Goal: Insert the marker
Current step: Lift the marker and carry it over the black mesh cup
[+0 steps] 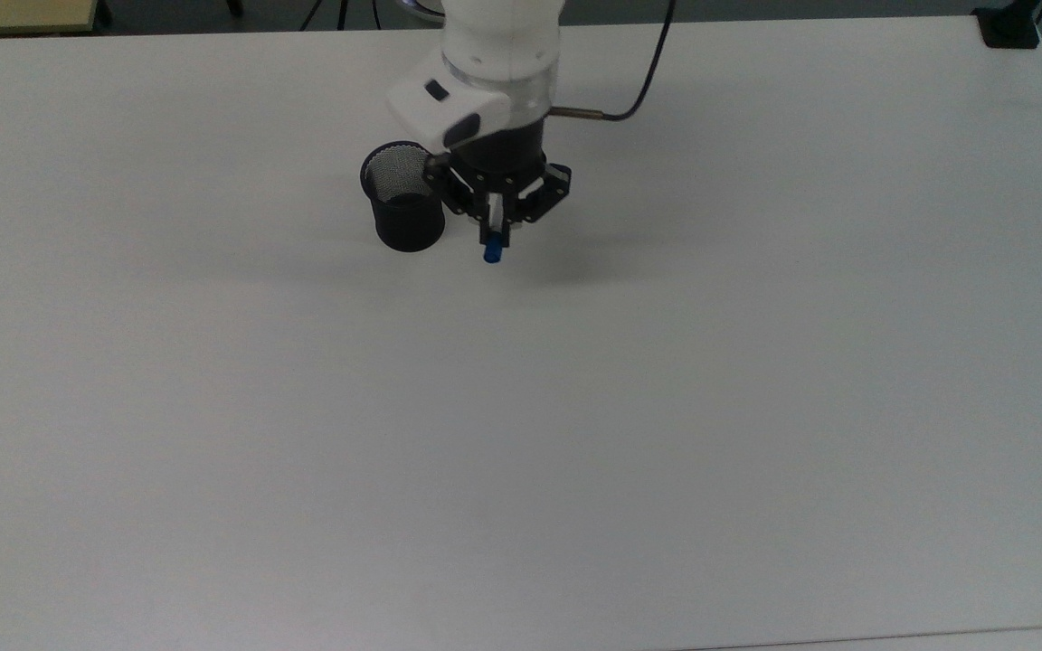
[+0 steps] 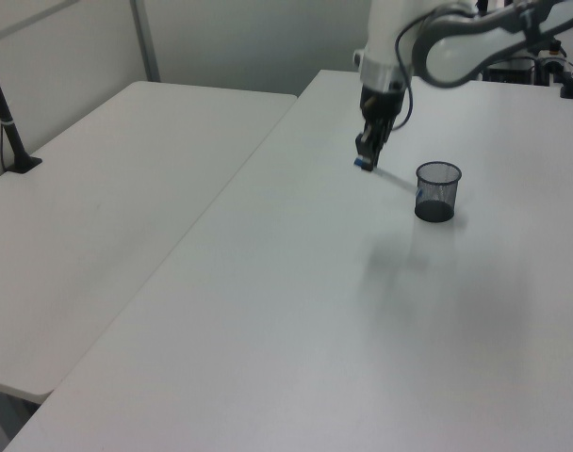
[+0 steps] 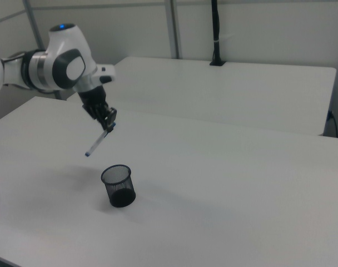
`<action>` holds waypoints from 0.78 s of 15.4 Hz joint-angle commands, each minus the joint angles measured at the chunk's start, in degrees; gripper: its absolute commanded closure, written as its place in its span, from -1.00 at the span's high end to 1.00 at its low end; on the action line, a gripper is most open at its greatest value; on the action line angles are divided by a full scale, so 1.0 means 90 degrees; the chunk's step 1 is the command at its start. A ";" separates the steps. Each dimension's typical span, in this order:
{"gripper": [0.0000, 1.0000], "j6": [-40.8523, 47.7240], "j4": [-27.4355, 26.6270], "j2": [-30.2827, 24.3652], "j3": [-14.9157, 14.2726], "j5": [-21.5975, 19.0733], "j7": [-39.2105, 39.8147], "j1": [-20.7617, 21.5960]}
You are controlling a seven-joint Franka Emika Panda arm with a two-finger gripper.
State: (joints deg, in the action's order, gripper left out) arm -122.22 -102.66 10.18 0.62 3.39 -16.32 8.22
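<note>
1. Marker (image 3: 98,141) picked up and airborne, clamped in the pincer (image 3: 109,125) by its blue-capped end; grasp and lift judged done
2. Still to do, by the look of things: carry across to the black mesh cup (image 3: 119,186), bring the barrel nearer upright over the open mouth, lower the tip inside, then let go
3. Cup empty of any marker, standing upright on the white counter (image 3: 224,178), with no contact between cup and pincer
4. Pincer closed tight on the marker, fingers pinching the barrel just behind the blue cap; nothing else held
5. In the right view, marker hanging on a slant from the pincer, running down and toward the right view's left, small blue tip at the low end; tip well above the counter and up to the right view's left of the cup's rim
6. In the left view, pincer (image 2: 366,156) high over the counter with the marker (image 2: 388,176) slanting down toward the left view's right, its low end close to the rim of the cup (image 2: 437,191); whether over the mouth or just short of it cannot be told
7. In the top view, blue cap (image 1: 491,254) poking out below the pincer (image 1: 496,228), just to the top view's right of the cup (image 1: 405,195)
8. Roughly halfway along, as a judgement: transport underway, alignment and insertion remaining
</note>
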 commanded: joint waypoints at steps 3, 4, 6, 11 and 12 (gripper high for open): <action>-0.91 -0.0014 -0.0721 -0.0896 -0.0020 0.0335 0.0036 -0.0766; -0.91 -0.0062 -0.0838 -0.0906 -0.0020 0.0443 0.0036 -0.0863; -0.91 -0.0140 -0.0995 -0.0887 -0.0020 0.0570 0.0036 -0.0962; -0.91 -0.0414 -0.1317 -0.0818 -0.0020 0.0581 0.0036 -0.1079; -0.88 -0.0414 -0.1347 -0.0818 -0.0020 0.0581 0.0036 -0.1069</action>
State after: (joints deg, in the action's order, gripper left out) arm -124.24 -112.25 3.85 0.27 7.90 -16.18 -1.35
